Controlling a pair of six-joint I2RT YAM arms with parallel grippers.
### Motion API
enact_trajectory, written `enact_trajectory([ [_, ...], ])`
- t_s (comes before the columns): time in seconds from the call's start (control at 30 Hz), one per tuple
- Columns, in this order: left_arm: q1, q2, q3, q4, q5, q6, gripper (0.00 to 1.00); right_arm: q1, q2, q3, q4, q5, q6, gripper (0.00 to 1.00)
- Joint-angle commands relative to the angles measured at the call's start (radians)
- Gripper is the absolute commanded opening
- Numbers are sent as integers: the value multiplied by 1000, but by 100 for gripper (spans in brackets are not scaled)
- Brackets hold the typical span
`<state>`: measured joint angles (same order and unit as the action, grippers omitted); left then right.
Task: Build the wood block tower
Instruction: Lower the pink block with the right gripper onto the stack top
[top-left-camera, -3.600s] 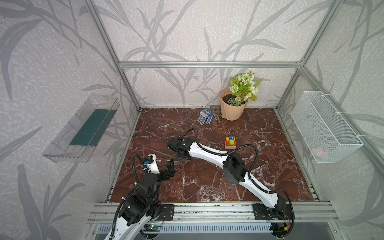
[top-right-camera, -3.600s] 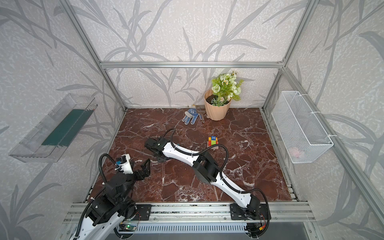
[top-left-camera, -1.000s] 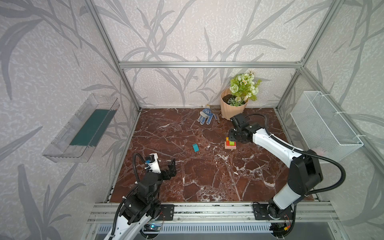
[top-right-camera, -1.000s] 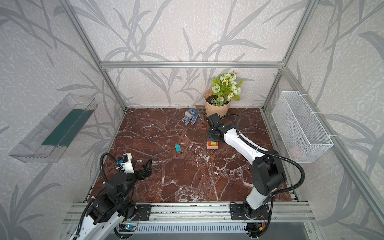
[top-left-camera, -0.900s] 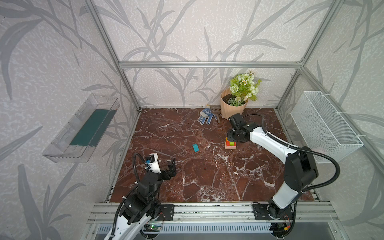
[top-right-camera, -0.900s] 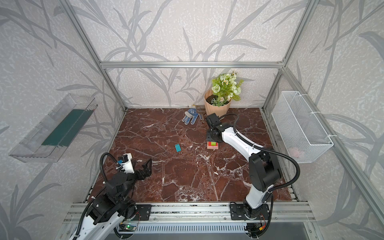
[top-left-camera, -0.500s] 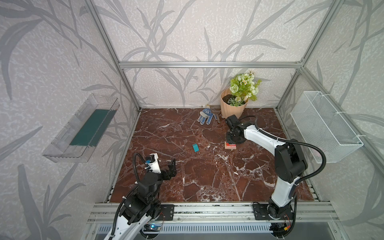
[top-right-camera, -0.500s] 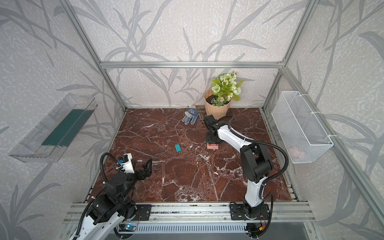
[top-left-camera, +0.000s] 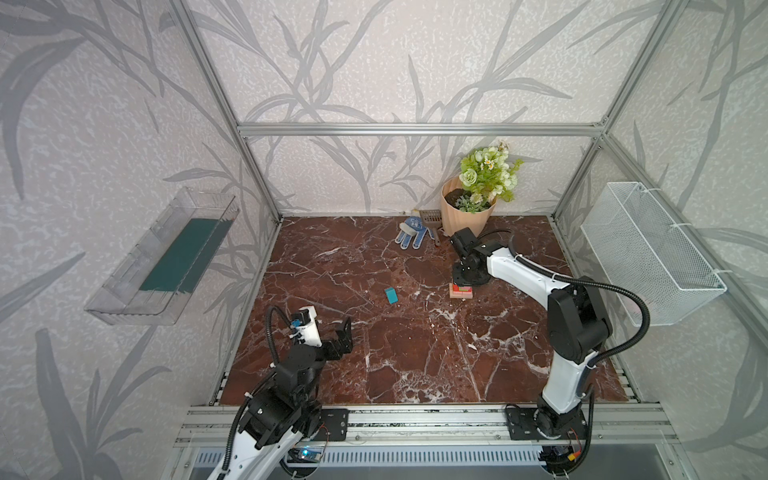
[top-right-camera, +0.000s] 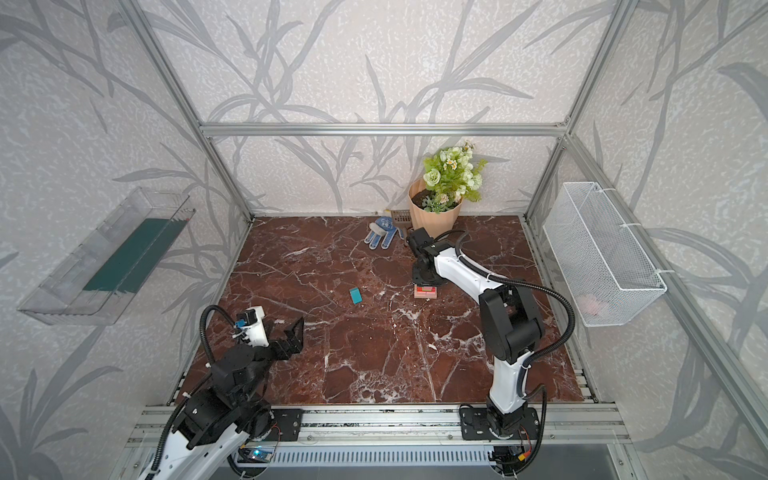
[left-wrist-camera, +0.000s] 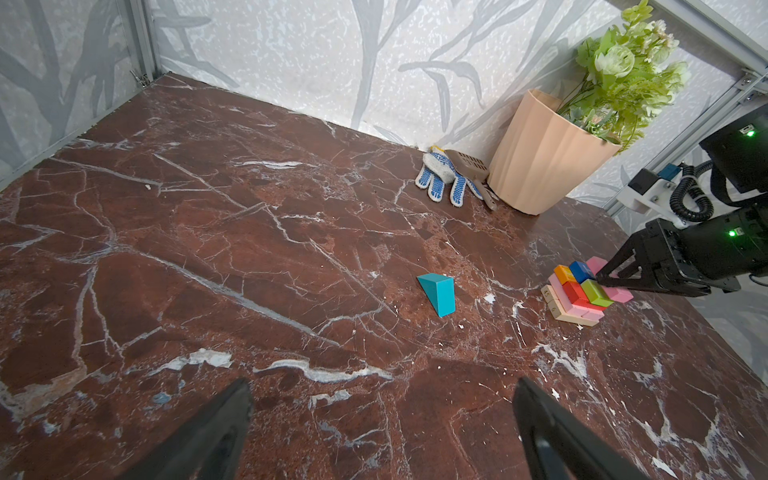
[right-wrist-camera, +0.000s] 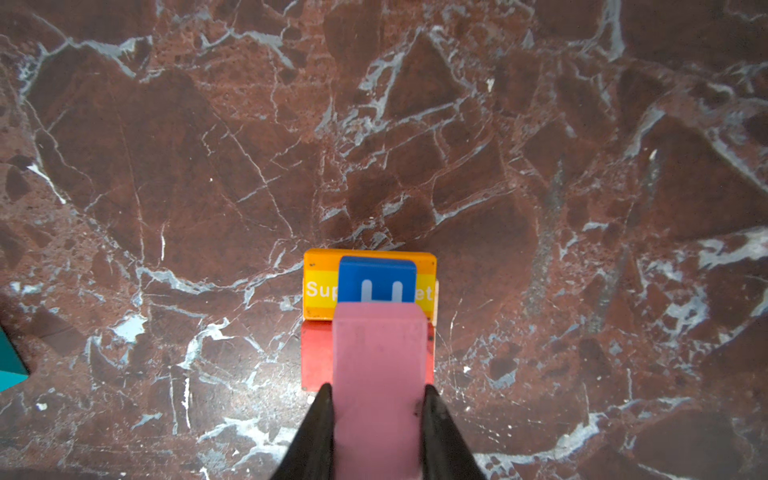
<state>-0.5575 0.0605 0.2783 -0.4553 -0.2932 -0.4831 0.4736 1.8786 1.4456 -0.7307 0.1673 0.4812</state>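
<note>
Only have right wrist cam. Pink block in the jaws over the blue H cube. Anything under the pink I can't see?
Observer: A lime green block sits beside the blue H cube on top of the tower, hidden from you by the pink block in the right gripper.
Operator: Teal at my frame edge?
Observer: A teal wedge, lying alone on the table, apart from the tower.
Operator: Left arm?
Observer: Left gripper is open and empty, at the table's front left.
</note>
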Motion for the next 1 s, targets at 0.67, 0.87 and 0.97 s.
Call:
enact_trajectory([
  [0.67,-4,2,3,9,-2,5,99,-4,41,47,-38,9,-7,26],
  [0.87,-5,2,3,9,-2,5,99,-4,42,48,-39,9,-7,28],
  [0.97,-5,1,4,9,-2,5,99,-4,43,51,-39,10,-9,28],
])
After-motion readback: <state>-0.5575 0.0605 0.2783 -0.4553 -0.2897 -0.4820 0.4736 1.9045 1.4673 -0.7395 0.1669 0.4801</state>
